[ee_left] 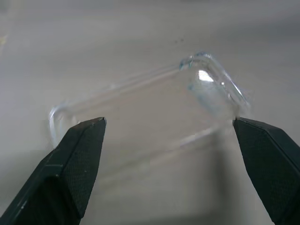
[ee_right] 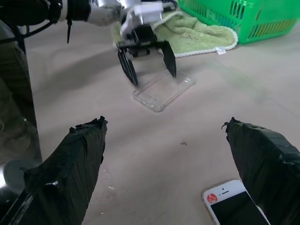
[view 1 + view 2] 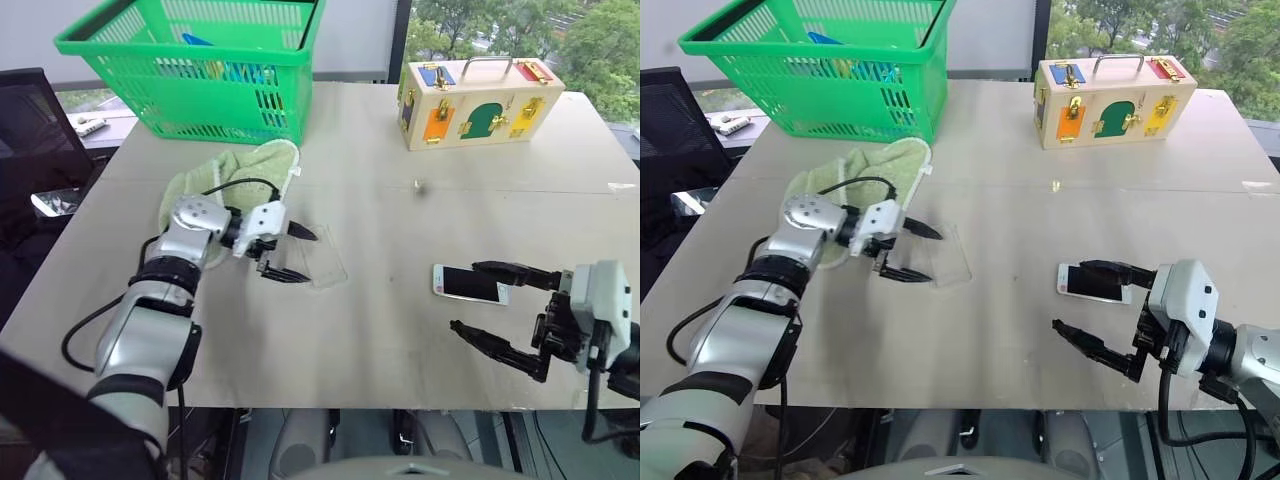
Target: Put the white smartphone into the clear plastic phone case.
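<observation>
While its two black, tapered fingers are standing wide apart, the left gripper (image 3: 288, 254) is hovering just over one long side of the case (image 3: 318, 262), one finger near each short end, clamping nothing. The case is lying flat on the table (image 3: 380, 330), a thin clear shell with rounded corners and glossy edges that are catching the light. Just behind the left arm, a pale green towel (image 3: 240, 172) with a nubby, rumpled surface is spreading toward a bright green plastic basket (image 3: 200, 70) with slotted lattice walls.

The right gripper (image 3: 498, 309) is likewise gaping wide, its rough-textured black fingers holding nothing. One finger is reaching across above the far long edge of the phone (image 3: 468, 284), the other hanging nearer the table's front edge. The phone is resting flat, well apart from the case: a slim rectangle with a black glass screen and white ends. At the far right, a boxy wooden case (image 3: 478, 103) with colored panels, brass latches and a metal handle is sitting upright.
</observation>
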Robot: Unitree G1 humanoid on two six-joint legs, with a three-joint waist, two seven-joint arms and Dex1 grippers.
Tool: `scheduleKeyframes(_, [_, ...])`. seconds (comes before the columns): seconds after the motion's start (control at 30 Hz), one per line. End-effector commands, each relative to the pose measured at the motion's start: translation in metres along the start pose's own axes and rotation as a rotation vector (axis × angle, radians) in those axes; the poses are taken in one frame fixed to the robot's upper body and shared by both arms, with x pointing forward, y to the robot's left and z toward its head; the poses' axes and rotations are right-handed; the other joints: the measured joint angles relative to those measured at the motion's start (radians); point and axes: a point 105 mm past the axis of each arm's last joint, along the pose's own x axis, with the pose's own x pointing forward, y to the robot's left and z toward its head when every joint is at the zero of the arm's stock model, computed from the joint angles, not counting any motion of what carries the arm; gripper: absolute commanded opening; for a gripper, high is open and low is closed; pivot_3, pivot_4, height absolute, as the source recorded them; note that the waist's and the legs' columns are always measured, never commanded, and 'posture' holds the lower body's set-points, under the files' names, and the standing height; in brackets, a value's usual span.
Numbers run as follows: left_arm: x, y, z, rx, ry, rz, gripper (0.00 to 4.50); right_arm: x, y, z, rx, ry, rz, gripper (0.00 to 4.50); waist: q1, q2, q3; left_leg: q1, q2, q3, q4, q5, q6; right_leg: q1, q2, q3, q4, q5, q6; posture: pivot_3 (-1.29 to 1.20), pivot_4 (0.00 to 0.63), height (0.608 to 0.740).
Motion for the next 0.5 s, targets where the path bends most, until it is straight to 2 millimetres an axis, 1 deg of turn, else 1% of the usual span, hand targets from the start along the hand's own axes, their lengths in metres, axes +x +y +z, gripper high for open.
scheduleKeyframes(0.03, [0.003, -0.003, -0.008, 0.063, 0.103, -0.052, 3.69, -0.002, 0.004, 0.006, -0.038, -0.015, -0.027, 4.5, 0.002, 0.0, 0.0, 0.001, 0.0, 0.0, 0.0, 0.0, 0.0, 0.0, 0.0, 0.0, 0.0, 0.0, 0.0, 0.0, 0.15, 0.74])
scheduleKeyframes(0.1, [0.006, -0.005, -0.007, 0.067, 0.093, -0.069, 2.99, -0.003, 0.005, 0.005, -0.034, -0.01, -0.039, 4.5, 0.001, 0.0, -0.001, 0.004, 0.0, 0.0, 0.0, 0.0, 0.0, 0.003, 0.0, 0.0, 0.0, -0.001, 0.001, 0.0, 0.15, 0.74])
scheduleKeyframes(0.13, [0.007, -0.006, -0.006, 0.069, 0.077, -0.073, 2.48, -0.003, 0.005, 0.004, -0.031, -0.009, -0.046, 4.5, 0.001, 0.0, -0.001, 0.005, 0.001, 0.0, 0.0, 0.0, 0.0, 0.004, 0.0, 0.0, 0.0, -0.001, 0.002, 0.0, 0.15, 0.74])
scheduleKeyframes(0.17, [0.007, -0.008, -0.006, 0.067, 0.071, -0.079, 2.08, -0.003, 0.006, 0.003, -0.029, -0.009, -0.05, 4.5, 0.001, 0.0, -0.001, 0.005, 0.003, -0.001, 0.0, 0.0, 0.0, 0.005, 0.0, 0.0, 0.0, -0.001, 0.002, 0.0, 0.15, 0.74])
scheduleKeyframes(0.2, [0.006, -0.01, -0.006, 0.062, 0.069, -0.081, 1.53, -0.003, 0.006, 0.003, -0.029, -0.009, -0.053, 4.5, 0.0, 0.001, -0.001, 0.005, 0.003, -0.002, 0.001, 0.0, 0.0, 0.005, 0.0, 0.0, 0.0, -0.001, 0.002, 0.0, 0.15, 0.74])
scheduleKeyframes(0.27, [0.002, -0.009, -0.003, 0.055, 0.05, -0.069, 0.86, -0.003, 0.006, 0.002, -0.028, -0.01, -0.059, 4.5, 0.0, 0.001, -0.001, 0.005, 0.004, -0.002, 0.001, 0.0, 0.0, 0.005, 0.0, 0.0, 0.0, -0.001, 0.002, 0.0, 0.15, 0.74])
scheduleKeyframes(0.3, [-0.001, -0.008, 0.0, 0.033, 0.028, -0.056, 0.29, -0.002, 0.005, 0.002, -0.027, -0.01, -0.062, 4.5, 0.0, 0.001, -0.001, 0.005, 0.004, -0.002, 0.002, 0.0, 0.0, 0.005, 0.0, 0.0, 0.0, -0.001, 0.002, 0.0, 0.15, 0.74])
scheduleKeyframes(0.33, [-0.002, -0.007, 0.002, 0.016, 0.012, -0.05, 0.06, -0.002, 0.005, 0.001, -0.027, -0.009, -0.063, 4.5, 0.0, 0.001, -0.001, 0.005, 0.004, -0.002, 0.002, 0.0, 0.0, 0.005, 0.0, 0.0, 0.0, -0.001, 0.002, 0.0, 0.15, 0.74])
scheduleKeyframes(0.37, [-0.008, -0.008, 0.006, -0.025, 0.003, -0.056, 0.06, -0.002, 0.004, 0.001, -0.026, -0.01, -0.063, 4.5, 0.0, 0.001, -0.001, 0.005, 0.004, -0.003, 0.002, 0.0, 0.0, 0.005, 0.0, 0.0, 0.0, -0.001, 0.002, 0.0, 0.15, 0.74])
scheduleKeyframes(0.5, [-0.019, -0.009, 0.011, -0.036, 0.013, -0.067, 0.06, 0.001, 0.001, 0.0, -0.025, -0.021, -0.054, 4.5, -0.001, 0.0, 0.0, 0.004, 0.004, -0.003, 0.002, 0.0, 0.0, 0.005, 0.0, 0.0, 0.0, -0.002, 0.002, 0.0, 0.15, 0.74])
